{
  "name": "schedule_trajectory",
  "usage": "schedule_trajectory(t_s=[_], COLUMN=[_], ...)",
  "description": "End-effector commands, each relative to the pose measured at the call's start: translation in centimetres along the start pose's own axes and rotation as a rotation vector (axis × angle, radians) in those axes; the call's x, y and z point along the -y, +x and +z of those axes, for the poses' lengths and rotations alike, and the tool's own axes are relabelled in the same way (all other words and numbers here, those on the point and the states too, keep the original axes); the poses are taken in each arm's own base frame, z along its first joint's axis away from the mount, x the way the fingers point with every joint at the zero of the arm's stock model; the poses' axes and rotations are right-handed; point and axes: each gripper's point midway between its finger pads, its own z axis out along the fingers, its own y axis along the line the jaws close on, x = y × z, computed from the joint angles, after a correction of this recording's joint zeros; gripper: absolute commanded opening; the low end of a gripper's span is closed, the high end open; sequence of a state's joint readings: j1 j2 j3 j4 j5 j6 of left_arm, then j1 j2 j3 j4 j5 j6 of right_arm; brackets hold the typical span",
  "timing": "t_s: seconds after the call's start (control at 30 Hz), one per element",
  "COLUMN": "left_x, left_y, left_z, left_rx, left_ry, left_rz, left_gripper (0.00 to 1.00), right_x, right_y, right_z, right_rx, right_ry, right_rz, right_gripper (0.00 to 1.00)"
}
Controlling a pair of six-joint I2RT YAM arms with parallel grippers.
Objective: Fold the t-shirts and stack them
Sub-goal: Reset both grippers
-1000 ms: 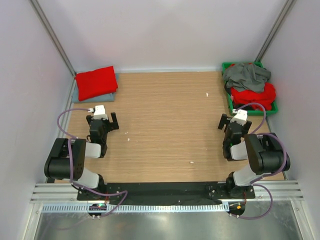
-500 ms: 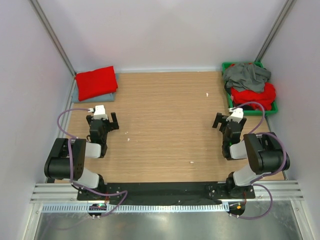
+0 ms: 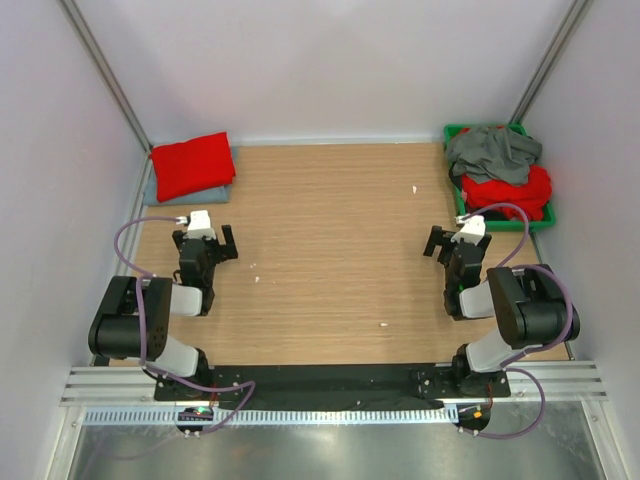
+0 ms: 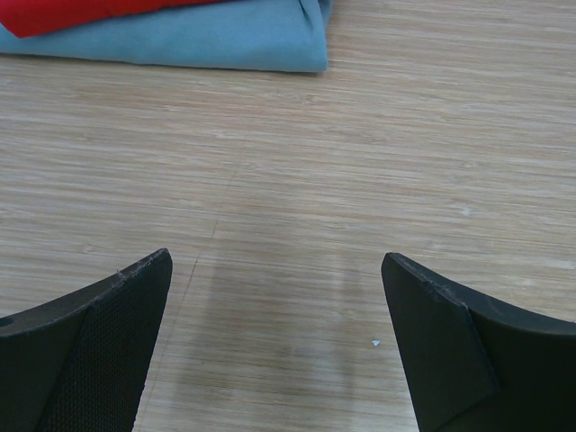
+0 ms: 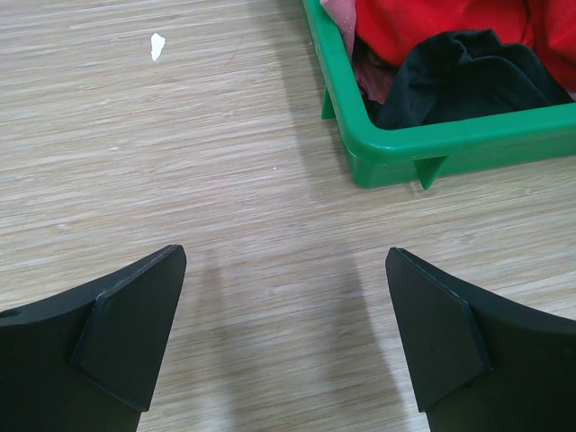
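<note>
The left arm [image 3: 130,320] and right arm [image 3: 522,308] sit folded low over the near half of the wood-grain desk [image 3: 330,220], wrists aimed at the far wall. The left end effector [image 4: 274,270] is spread wide and holds nothing; the right end effector [image 5: 283,261] is the same. At the far left corner, a red t-shirt [image 3: 192,165], folded into a flat rectangle, lies on a folded blue-grey t-shirt [image 4: 225,40], its long side across the desk and slightly skewed. At the far right, a green plastic bin [image 5: 432,144] holds crumpled red t-shirts [image 3: 512,190] under a rumpled grey t-shirt [image 3: 492,150].

The table [image 3: 330,220] is matt grained wood, the green bin [image 5: 450,144] smooth plastic, the t-shirts [image 3: 192,165] soft cloth.
</note>
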State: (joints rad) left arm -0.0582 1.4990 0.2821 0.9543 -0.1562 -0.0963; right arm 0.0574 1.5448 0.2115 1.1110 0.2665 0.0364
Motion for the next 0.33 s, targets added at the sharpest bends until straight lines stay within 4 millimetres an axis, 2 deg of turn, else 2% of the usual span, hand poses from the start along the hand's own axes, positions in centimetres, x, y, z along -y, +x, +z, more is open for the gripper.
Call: schedule_trajectory(t_s=[0.0, 0.3], left_x=[-0.06, -0.06], left_y=[-3.00, -3.09], left_z=[0.50, 0.49], left_rx=[0.102, 0.105], left_ry=[-0.003, -0.003], left_rz=[-0.002, -0.003], left_gripper=[1.00, 1.00], right_x=[-0.48, -0.53], right_y=[-3.01, -2.99], right_z=[0.70, 0.91], right_rx=[0.099, 0.090], right_ry=[-0.008, -0.023], right_rz=[0.024, 0.026], right_gripper=[1.00, 1.00])
